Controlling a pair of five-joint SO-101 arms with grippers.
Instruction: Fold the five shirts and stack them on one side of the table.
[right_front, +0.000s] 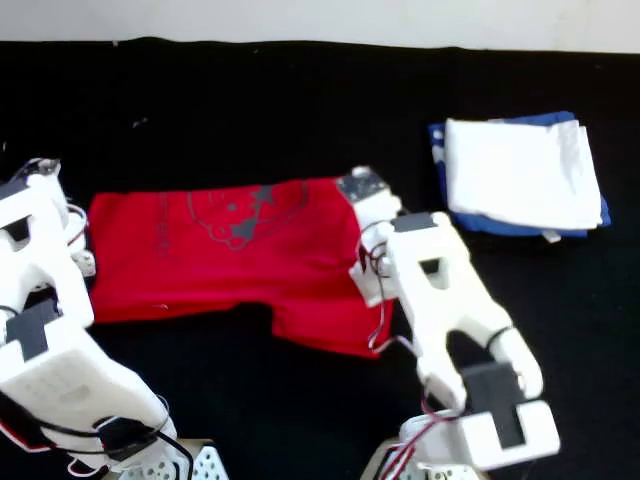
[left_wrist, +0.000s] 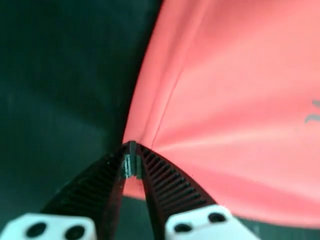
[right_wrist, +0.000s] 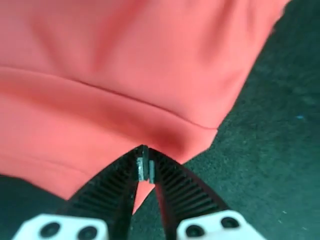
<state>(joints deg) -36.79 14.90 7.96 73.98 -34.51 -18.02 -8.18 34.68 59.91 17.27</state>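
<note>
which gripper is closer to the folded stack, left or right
Right. The right gripper pinches the red shirt at its edge on the folded stack side; the left gripper pinches the shirt's opposite edge, farther away.

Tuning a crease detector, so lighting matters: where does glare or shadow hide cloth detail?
High view: the white shirt glares almost flat, and the black table swallows shadows. Right wrist view: a shadow darkens the red shirt ahead of the right gripper. Left wrist view: the red shirt is evenly lit, creases readable.

The high view looks down over the table (right_front: 300, 100) from its near side. Both wrist views sit close against the red shirt (right_front: 230, 265), which all three share.
</note>
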